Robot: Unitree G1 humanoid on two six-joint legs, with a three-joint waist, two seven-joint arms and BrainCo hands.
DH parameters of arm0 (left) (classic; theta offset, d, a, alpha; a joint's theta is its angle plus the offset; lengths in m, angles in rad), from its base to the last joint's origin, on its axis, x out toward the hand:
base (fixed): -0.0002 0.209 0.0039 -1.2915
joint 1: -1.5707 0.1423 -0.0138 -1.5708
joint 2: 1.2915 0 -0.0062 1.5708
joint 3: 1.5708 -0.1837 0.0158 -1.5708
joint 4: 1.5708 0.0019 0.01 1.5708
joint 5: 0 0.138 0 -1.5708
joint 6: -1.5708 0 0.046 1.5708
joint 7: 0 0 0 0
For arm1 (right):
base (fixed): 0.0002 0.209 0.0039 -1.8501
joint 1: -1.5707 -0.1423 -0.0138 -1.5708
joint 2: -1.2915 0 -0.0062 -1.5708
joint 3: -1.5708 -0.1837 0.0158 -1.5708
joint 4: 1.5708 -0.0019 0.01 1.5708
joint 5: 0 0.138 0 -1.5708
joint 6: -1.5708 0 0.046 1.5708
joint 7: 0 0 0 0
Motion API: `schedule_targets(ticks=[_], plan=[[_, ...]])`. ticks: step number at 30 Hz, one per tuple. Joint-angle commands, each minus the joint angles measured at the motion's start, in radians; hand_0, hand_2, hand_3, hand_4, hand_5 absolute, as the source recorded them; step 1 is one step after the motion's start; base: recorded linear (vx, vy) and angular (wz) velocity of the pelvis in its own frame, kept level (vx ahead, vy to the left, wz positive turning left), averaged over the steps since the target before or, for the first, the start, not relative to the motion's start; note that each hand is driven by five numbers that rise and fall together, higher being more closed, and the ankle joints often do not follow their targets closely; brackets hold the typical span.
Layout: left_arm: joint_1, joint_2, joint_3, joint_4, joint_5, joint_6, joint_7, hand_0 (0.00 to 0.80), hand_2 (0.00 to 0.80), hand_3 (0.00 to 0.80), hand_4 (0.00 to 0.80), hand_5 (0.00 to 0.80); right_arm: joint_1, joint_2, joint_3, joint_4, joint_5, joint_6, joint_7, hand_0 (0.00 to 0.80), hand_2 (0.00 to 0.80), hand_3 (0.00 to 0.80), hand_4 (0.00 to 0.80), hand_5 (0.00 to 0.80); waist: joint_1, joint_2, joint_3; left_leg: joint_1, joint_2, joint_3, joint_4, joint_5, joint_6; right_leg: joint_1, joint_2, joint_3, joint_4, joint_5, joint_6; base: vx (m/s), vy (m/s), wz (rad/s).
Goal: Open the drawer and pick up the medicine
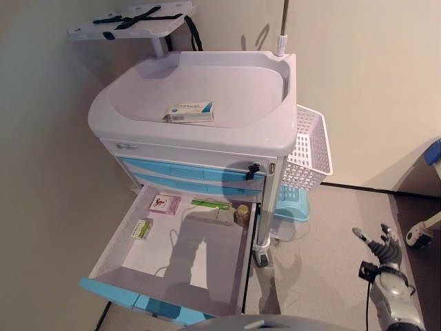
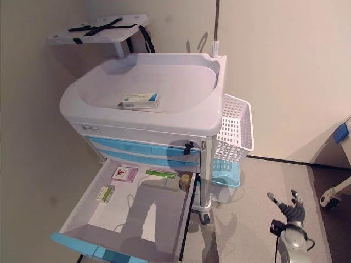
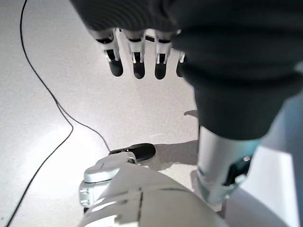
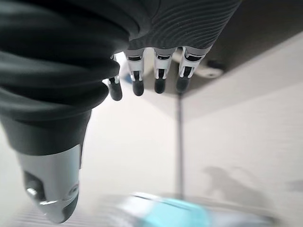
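Observation:
The cart's bottom drawer [image 1: 207, 256] stands pulled far out, its blue front [image 1: 138, 300] nearest me. At its back lie a pink medicine box [image 1: 165, 204], a small green-and-white box [image 1: 142, 229], a long green-topped box [image 1: 210, 205] and a small bottle [image 1: 242, 213]. Another white-and-blue medicine box [image 1: 189, 112] lies on the cart's top tray [image 1: 227, 83]. My right hand [image 1: 384, 248] hangs open and empty low at the right, well away from the cart. My left hand [image 3: 137, 56] shows only in its wrist view, fingers straight over the floor, holding nothing.
A white wire basket [image 1: 308, 152] hangs on the cart's right side, with a light blue bin [image 1: 293, 203] below it. Two upper blue drawers [image 1: 186, 172] are shut. A small shelf with black straps [image 1: 134, 21] stands behind. A wheeled base [image 1: 417, 236] sits at the far right.

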State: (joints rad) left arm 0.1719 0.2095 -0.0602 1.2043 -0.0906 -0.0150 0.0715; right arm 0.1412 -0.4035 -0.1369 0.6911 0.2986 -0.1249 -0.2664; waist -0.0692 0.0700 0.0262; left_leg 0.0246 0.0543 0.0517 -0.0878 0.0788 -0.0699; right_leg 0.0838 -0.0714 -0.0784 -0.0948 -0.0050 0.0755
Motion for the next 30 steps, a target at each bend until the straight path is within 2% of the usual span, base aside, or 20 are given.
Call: schedule_targets(ticks=[1, 2, 6, 7, 9, 10, 12, 13, 16, 18, 20, 21, 23, 24, 27, 28, 30], plan=[[-0.043, 0.041, -0.009, 0.051, 0.04, -0.006, -0.031, 0.0, 0.0, 0.0, 0.0, 0.0, -0.06, -0.015, 0.05, 0.038, -0.079, 0.014, 0.069, 0.0, 0.0, 0.0, 0.0, 0.0, 0.001, -0.036, 0.026, 0.021, -0.07, -0.021, 0.034, -0.097, 0.049, -0.045, -0.007, -0.028, 0.078, -0.023, 0.032, 0.0, 0.0, 0.0], [-0.038, 0.049, -0.022, 0.046, 0.038, -0.009, -0.051, 0.0, 0.0, 0.0, 0.0, 0.0, -0.061, -0.014, 0.094, 0.132, -0.105, 0.036, 0.11, 0.0, 0.0, 0.0, 0.0, 0.0, -0.001, -0.033, 0.032, 0.017, -0.069, -0.026, 0.041, -0.098, 0.047, -0.047, -0.007, -0.032, 0.086, -0.029, 0.029, 0.0, 0.0, 0.0], [-0.03, 0.069, -0.04, 0.025, 0.042, -0.011, -0.074, 0.0, 0.0, 0.0, 0.0, 0.0, -0.077, -0.011, 0.149, 0.248, -0.133, 0.064, 0.156, 0.0, 0.0, 0.0, 0.0, 0.0, 0.001, -0.03, 0.05, 0.004, -0.067, -0.034, 0.067, -0.103, 0.046, -0.059, -0.007, -0.041, 0.11, -0.042, 0.022, -0.038, -0.023, 0.06], [-0.032, 0.083, -0.059, 0.005, 0.048, -0.016, -0.085, 0.0, 0.0, 0.0, 0.0, 0.0, -0.096, -0.001, 0.187, 0.351, -0.153, 0.072, 0.188, 0.0, 0.0, 0.0, 0.0, 0.0, 0.006, -0.026, 0.069, -0.013, -0.067, -0.041, 0.099, -0.109, 0.044, -0.072, -0.008, -0.045, 0.139, -0.054, 0.017, -0.137, -0.037, 0.1], [-0.037, 0.092, -0.072, -0.017, 0.047, -0.021, -0.089, 0.0, 0.0, 0.0, 0.0, 0.0, -0.124, -0.004, 0.199, 0.387, -0.153, 0.077, 0.193, 0.0, 0.0, 0.0, 0.0, 0.0, 0.006, -0.023, 0.096, -0.044, -0.072, -0.045, 0.141, -0.116, 0.042, -0.095, -0.011, -0.046, 0.166, -0.062, 0.014, -0.223, -0.028, 0.13], [-0.055, 0.107, -0.088, -0.062, 0.017, -0.027, -0.099, 0.0, 0.0, 0.0, 0.0, 0.0, -0.17, -0.007, 0.218, 0.443, -0.155, 0.083, 0.201, 0.0, 0.0, 0.0, 0.0, 0.0, 0.008, -0.01, 0.151, -0.111, -0.08, -0.051, 0.212, -0.121, 0.037, -0.16, -0.016, -0.045, 0.228, -0.073, 0.003, -0.307, -0.016, 0.16], [-0.062, 0.113, -0.09, -0.075, 0.006, -0.028, -0.102, 0.0, 0.0, 0.0, 0.0, 0.0, -0.188, -0.009, 0.224, 0.463, -0.161, 0.085, 0.202, 0.0, 0.0, 0.0, 0.0, 0.0, 0.009, -0.004, 0.168, -0.145, -0.081, -0.052, 0.24, -0.124, 0.036, -0.201, -0.019, -0.045, 0.268, -0.078, -0.001, -0.268, -0.023, 0.1], [-0.065, 0.133, -0.115, -0.122, 0.003, -0.035, -0.113, 0.0, 0.0, 0.0, 0.0, 0.0, -0.21, -0.02, 0.236, 0.502, -0.187, 0.092, 0.202, 0.0, 0.0, 0.0, 0.0, 0.0, 0.013, 0.009, 0.197, -0.202, -0.083, -0.055, 0.286, -0.125, 0.036, -0.265, -0.023, -0.047, 0.334, -0.089, -0.009, -0.204, -0.032, 0.07], [-0.062, 0.163, -0.149, -0.182, 0.016, -0.038, -0.124, 0.0, 0.0, 0.0, 0.0, 0.0, -0.228, -0.037, 0.239, 0.521, -0.209, 0.1, 0.202, 0.0, 0.0, 0.0, 0.0, 0.0, 0.016, 0.018, 0.208, -0.261, -0.081, -0.059, 0.331, -0.13, 0.038, -0.322, -0.03, -0.051, 0.39, -0.104, -0.012, -0.139, -0.031, 0.09], [-0.035, 0.225, -0.197, -0.319, 0.026, -0.048, -0.153, 0.0, 0.0, 0.0, 0.0, 0.0, -0.241, -0.065, 0.252, 0.536, -0.25, 0.106, 0.201, 0.0, 0.0, 0.0, 0.0, 0.0, 0.014, 0.028, 0.228, -0.318, -0.08, -0.057, 0.389, -0.145, 0.041, -0.378, -0.037, -0.046, 0.448, -0.116, -0.015, -0.153, -0.033, 0.1], [-0.029, 0.239, -0.206, -0.353, 0.02, -0.047, -0.162, 0.0, 0.0, 0.0, 0.0, 0.0, -0.245, -0.071, 0.254, 0.54, -0.254, 0.105, 0.202, 0.0, 0.0, 0.0, 0.0, 0.0, 0.015, 0.029, 0.229, -0.332, -0.08, -0.054, 0.402, -0.148, 0.042, -0.389, -0.037, -0.044, 0.458, -0.118, -0.015, -0.062, -0.007, 0.1], [-0.028, 0.286, -0.236, -0.402, 0.028, -0.047, -0.187, 0.0, 0.0, 0.0, 0.0, 0.0, -0.264, -0.091, 0.265, 0.528, -0.262, 0.106, 0.201, 0.0, 0.0, 0.0, 0.0, 0.0, 0.012, 0.031, 0.239, -0.356, -0.075, -0.047, 0.432, -0.159, 0.046, -0.417, -0.034, -0.033, 0.486, -0.126, -0.016, -0.034, 0.004, 0.06], [-0.028, 0.286, -0.236, -0.402, 0.028, -0.046, -0.187, 0.0, 0.0, 0.0, 0.0, 0.0, -0.264, -0.091, 0.265, 0.528, -0.262, 0.106, 0.201, 0.0, 0.0, 0.0, 0.0, 0.0, 0.012, 0.031, 0.238, -0.357, -0.075, -0.047, 0.433, -0.159, 0.046, -0.418, -0.034, -0.033, 0.487, -0.126, -0.016, -0.023, 0.003, -0.1], [-0.052, 0.347, -0.277, -0.456, 0.068, -0.043, -0.212, 0.0, 0.0, 0.0, 0.0, 0.0, -0.276, -0.106, 0.274, 0.509, -0.258, 0.102, 0.202, 0.0, 0.0, 0.0, 0.0, 0.0, 0.002, 0.03, 0.251, -0.376, -0.071, -0.038, 0.461, -0.173, 0.05, -0.439, -0.031, -0.021, 0.51, -0.137, -0.017, -0.013, 0.001, -0.15], [-0.065, 0.368, -0.293, -0.475, 0.075, -0.042, -0.22, 0.0, 0.0, 0.0, 0.0, 0.0, -0.277, -0.108, 0.277, 0.503, -0.258, 0.099, 0.202, 0.0, 0.0, 0.0, 0.0, 0.0, -0.002, 0.03, 0.255, -0.383, -0.072, -0.036, 0.472, -0.177, 0.052, -0.444, -0.032, -0.016, 0.516, -0.141, -0.017, 0.0, 0.009, -0.09], [-0.119, 0.414, -0.325, -0.497, 0.084, -0.038, -0.236, 0.0, 0.0, 0.0, 0.0, 0.0, -0.289, -0.11, 0.298, 0.497, -0.257, 0.099, 0.208, 0.0, 0.0, 0.0, 0.0, 0.0, -0.01, 0.029, 0.267, -0.398, -0.073, -0.036, 0.493, -0.188, 0.055, -0.458, -0.034, -0.012, 0.538, -0.152, -0.019, 0.006, 0.009, -0.06], [-0.163, 0.436, -0.344, -0.507, 0.08, -0.035, -0.242, 0.0, 0.0, 0.0, 0.0, 0.0, -0.301, -0.109, 0.314, 0.5, -0.262, 0.101, 0.212, 0.0, 0.0, 0.0, 0.0, 0.0, -0.015, 0.027, 0.276, -0.41, -0.076, -0.035, 0.507, -0.194, 0.057, -0.468, -0.036, -0.008, 0.55, -0.154, -0.02, 0.003, 0.01, -0.06]])
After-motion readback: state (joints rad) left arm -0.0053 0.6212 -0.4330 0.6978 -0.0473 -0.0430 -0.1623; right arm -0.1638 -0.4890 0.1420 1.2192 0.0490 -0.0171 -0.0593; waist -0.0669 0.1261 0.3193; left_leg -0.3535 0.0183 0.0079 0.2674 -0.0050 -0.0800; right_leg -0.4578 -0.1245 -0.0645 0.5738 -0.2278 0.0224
